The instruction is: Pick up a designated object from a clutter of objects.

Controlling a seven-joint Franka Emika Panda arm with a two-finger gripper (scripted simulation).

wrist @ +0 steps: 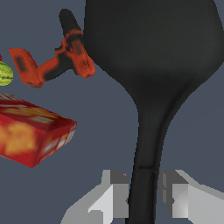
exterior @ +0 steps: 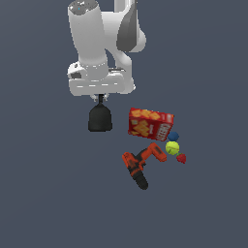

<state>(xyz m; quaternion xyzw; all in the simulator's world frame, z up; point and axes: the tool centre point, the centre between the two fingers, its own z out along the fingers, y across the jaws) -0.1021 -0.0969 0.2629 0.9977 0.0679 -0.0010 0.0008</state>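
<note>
The black spatula [exterior: 100, 118] hangs blade down from my gripper [exterior: 100, 98], lifted off the floor at the exterior view's left of the clutter. In the wrist view the broad black blade [wrist: 153, 48] fills the upper right of the frame and its thin handle runs between my two grey fingers [wrist: 114, 194]; my gripper [wrist: 143, 197] is shut on that handle. The red cracker box [exterior: 150, 124], orange-black drill [exterior: 141, 164], blue ball [exterior: 173, 137], yellow-green tennis ball [exterior: 172, 148] and red strawberry [exterior: 181, 158] lie on the floor.
The floor is plain dark grey-blue. The white arm [exterior: 97, 53] stands above the spatula. In the wrist view the cracker box [wrist: 33, 135], the drill [wrist: 57, 61] and the tennis ball's edge [wrist: 5, 73] show beside the blade.
</note>
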